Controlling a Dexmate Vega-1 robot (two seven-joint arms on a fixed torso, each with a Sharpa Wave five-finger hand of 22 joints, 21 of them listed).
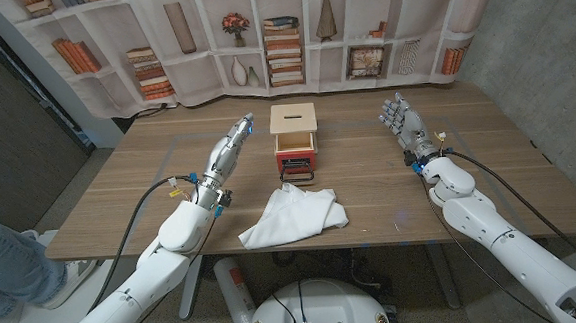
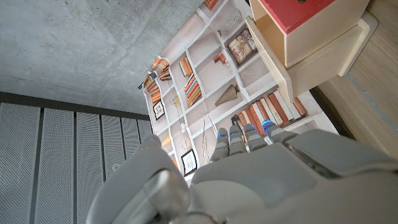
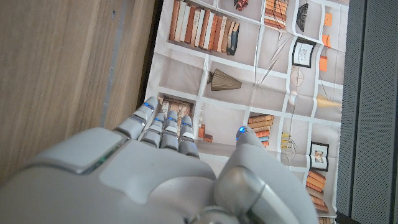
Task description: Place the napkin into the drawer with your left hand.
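Your left hand (image 1: 229,148) hovers empty, fingers extended, just left of the small drawer (image 1: 295,153), whose red tray stands pulled out. The white napkin (image 1: 293,217) lies crumpled on the table (image 1: 488,149) in front of it. Your right hand (image 1: 402,121) is open too.

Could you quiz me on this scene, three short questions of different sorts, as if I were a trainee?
1. True or false: the napkin already lies inside the drawer.
2. Multiple choice: the left hand is A) holding the napkin, B) open above the table, left of the drawer, C) pressing the box top.
3. Fill in: the red-fronted drawer is pulled ____ from its box.

Key
1. False: it lies crumpled on the table, in front of the drawer.
2. B: its fingers are extended and hold nothing; the right hand is open too, on the other side.
3. Open (out toward the robot).
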